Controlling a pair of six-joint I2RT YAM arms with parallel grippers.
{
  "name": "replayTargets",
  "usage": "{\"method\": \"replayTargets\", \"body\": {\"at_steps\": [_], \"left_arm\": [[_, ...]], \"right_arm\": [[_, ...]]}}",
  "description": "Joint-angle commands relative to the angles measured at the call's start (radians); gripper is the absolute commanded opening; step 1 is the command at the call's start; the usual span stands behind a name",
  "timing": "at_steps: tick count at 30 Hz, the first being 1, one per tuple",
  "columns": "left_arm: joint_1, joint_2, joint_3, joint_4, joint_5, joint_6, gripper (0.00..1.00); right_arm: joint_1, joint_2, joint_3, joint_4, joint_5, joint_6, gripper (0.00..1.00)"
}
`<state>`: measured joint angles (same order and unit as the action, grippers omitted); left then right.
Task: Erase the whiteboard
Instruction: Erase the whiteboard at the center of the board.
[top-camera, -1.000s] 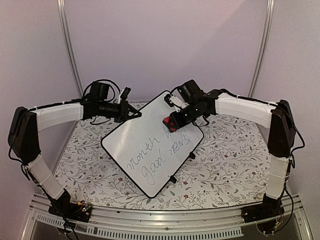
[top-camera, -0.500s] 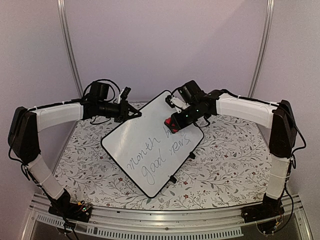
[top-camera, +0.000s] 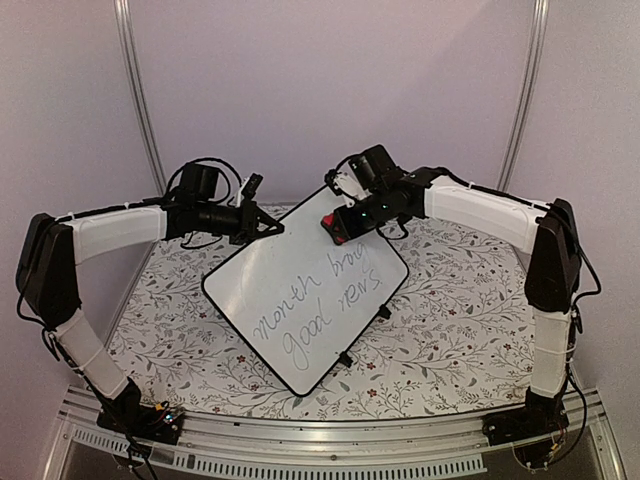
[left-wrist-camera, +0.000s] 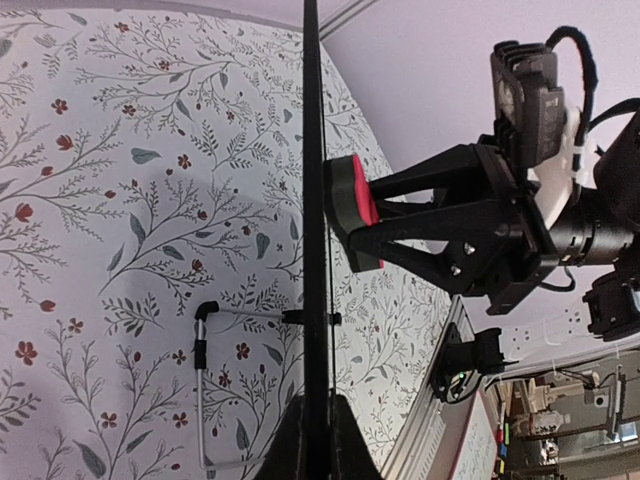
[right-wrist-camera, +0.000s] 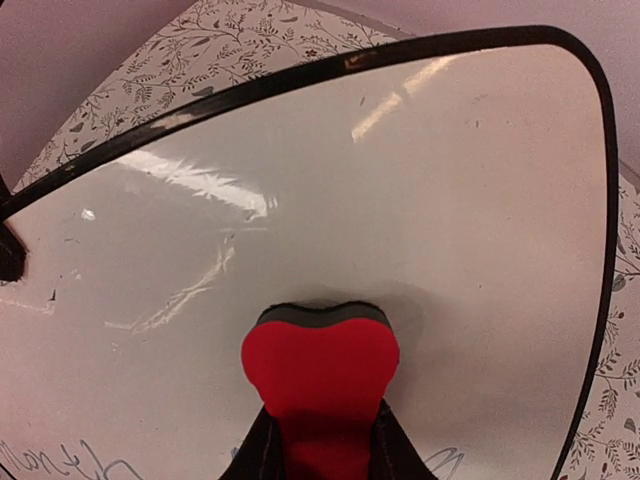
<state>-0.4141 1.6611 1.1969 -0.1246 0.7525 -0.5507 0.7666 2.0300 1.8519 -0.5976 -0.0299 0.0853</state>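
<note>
Whiteboard (left-wrist-camera: 313, 200) edge-on in left wrist view, face hidden, handwriting (right-wrist-camera: 75, 462) cut off at bottom edge of right wrist view

The right claw (right-wrist-camera: 322, 445) grips a red eraser (right-wrist-camera: 320, 370), its grey felt against the whiteboard (right-wrist-camera: 420, 180); grey handwriting (right-wrist-camera: 60, 465) lies lower left of the eraser.

This was a robotics lab test cell rather than a home or office. Two robot arms, the left arm (top-camera: 110, 230) and the right arm (top-camera: 480, 215), were bolted to an aluminium rail (top-camera: 330, 435) at the near edge of a floral-patterned desk (top-camera: 450, 330). Plain lilac panels (top-camera: 330, 90) on metal poles (top-camera: 137, 90) closed off the far side. Exposed cables (top-camera: 205, 165) looped over the arms. The left wrist view caught cluttered equipment (left-wrist-camera: 570, 410) beyond the desk.
</note>
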Motion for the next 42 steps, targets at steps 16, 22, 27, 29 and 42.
{"method": "replayTargets", "body": {"at_steps": [16, 22, 27, 29, 42], "left_arm": [[-0.023, 0.037, -0.006, -0.018, 0.003, 0.045, 0.00], [-0.023, 0.040, -0.006, -0.018, 0.003, 0.045, 0.00], [-0.025, 0.044, -0.006, -0.017, 0.002, 0.046, 0.00], [-0.025, 0.044, -0.006, -0.018, 0.000, 0.046, 0.00], [-0.024, 0.050, -0.001, -0.025, -0.012, 0.050, 0.04]], "right_arm": [[0.042, -0.125, -0.324, 0.051, -0.063, -0.039, 0.00], [0.042, -0.159, -0.409, 0.077, -0.067, -0.031, 0.00], [0.042, -0.165, -0.406, 0.101, -0.058, -0.030, 0.00], [0.042, -0.155, -0.364, 0.106, -0.044, -0.032, 0.00], [0.043, -0.177, -0.165, 0.082, 0.040, -0.035, 0.00]]}}
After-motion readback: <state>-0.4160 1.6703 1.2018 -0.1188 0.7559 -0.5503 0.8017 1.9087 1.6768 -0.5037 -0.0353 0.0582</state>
